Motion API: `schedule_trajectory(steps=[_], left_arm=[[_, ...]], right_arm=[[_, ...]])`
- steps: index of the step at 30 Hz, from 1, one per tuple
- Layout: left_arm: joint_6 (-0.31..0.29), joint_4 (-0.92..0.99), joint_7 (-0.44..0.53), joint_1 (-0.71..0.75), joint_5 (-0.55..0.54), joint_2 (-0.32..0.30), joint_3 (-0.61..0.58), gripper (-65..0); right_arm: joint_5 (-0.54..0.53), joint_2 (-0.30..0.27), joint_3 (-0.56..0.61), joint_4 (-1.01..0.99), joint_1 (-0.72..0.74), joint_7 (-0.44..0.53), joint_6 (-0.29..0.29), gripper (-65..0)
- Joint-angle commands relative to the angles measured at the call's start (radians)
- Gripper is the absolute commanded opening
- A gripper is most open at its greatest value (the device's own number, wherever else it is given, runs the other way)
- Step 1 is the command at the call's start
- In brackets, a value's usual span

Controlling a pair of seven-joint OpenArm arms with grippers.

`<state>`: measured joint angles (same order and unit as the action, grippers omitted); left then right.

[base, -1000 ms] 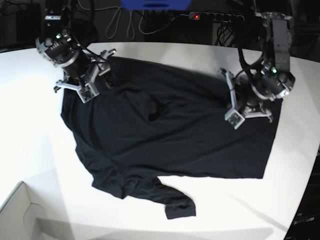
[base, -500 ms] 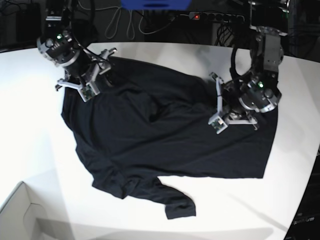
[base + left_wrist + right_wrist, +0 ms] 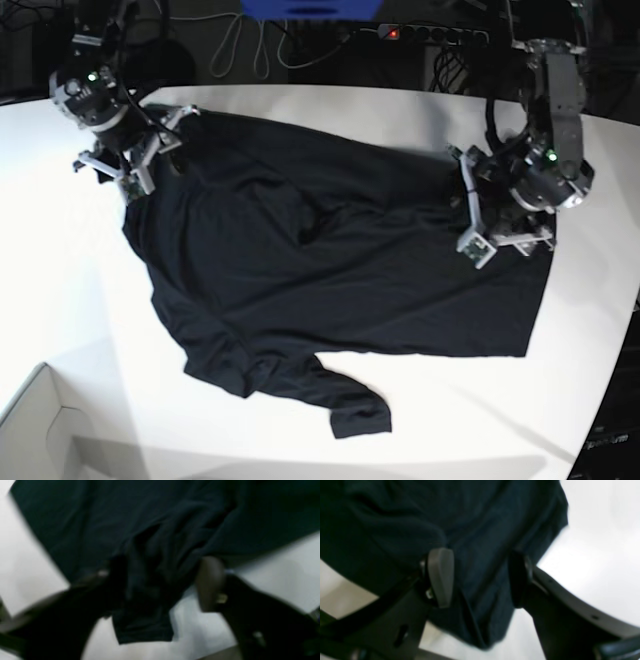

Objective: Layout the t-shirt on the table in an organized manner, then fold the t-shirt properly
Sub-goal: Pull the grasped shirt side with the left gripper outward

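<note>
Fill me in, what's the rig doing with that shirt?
Two arms are spreading a black t-shirt on the white table. The right claw is open, straddling a corner of fabric at the far side. The left claw is also open over bunched cloth near the other edge. The shirt is mostly flat but wrinkled, one sleeve folded; folding not yet started.

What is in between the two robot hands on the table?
Only the black t-shirt spreads between the left gripper and right gripper, seen in the base view.
</note>
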<state>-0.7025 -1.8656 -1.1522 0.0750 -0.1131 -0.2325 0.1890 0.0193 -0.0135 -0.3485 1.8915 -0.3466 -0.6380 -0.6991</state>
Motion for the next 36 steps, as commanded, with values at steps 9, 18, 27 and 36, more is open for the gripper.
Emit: schedule_trajectory(steps=[9, 18, 27, 36], left_arm=[[0.004, 0.022, 0.031, 0.026, -0.012, 0.084, 0.45, -14.3], [0.004, 0.254, 0.148, 0.024, -0.017, 0.088, 0.524, -14.2], [0.004, 0.341, 0.174, 0.059, -0.015, 0.08, 0.519, -15.0], [0.004, 0.289, 0.176, 0.079, -0.017, 0.06, 0.528, -65.0]], right_arm=[[-0.018, -0.003, -0.051, 0.013, -0.055, 0.025, 0.001, -29.4], [-0.018, -0.013, -0.08, -0.069, -0.049, 0.03, 0.001, -29.4], [-0.018, -0.023, -0.094, -0.068, -0.05, 0.03, 0.001, -29.4], [-0.018, -0.019, -0.096, -0.065, -0.049, 0.03, 0.001, -29.5]])
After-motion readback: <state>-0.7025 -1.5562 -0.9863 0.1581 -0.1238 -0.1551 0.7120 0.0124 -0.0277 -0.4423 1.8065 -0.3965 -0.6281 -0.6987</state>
